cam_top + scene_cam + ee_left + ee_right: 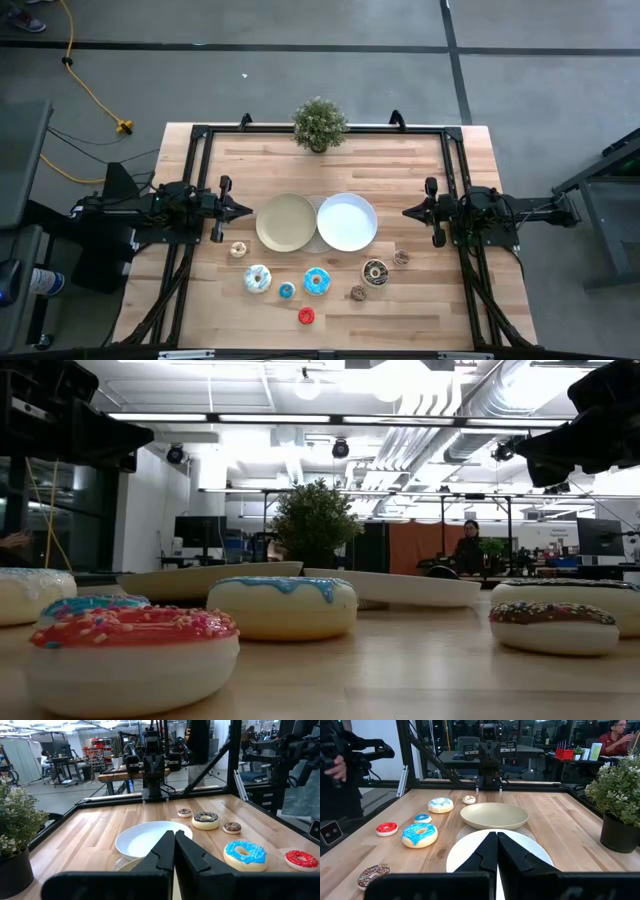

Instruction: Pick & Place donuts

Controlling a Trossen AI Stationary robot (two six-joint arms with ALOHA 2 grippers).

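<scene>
Both pincers are seen closed and empty: the left pincer (246,210) at left centre, the right pincer (408,211) at right centre. The donuts (316,281) are spread along the counter (400,160) in the lower middle, below the beige plate (284,222) and the white plate (347,221). In the low view, farther donuts are partly hidden behind nearer ones.

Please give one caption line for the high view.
Donuts before two plates; left gripper and right gripper shut.

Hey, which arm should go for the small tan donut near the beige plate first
Left. The small tan donut lies just below the left gripper, beside the beige plate. The right gripper waits across both plates, much farther away.
</scene>
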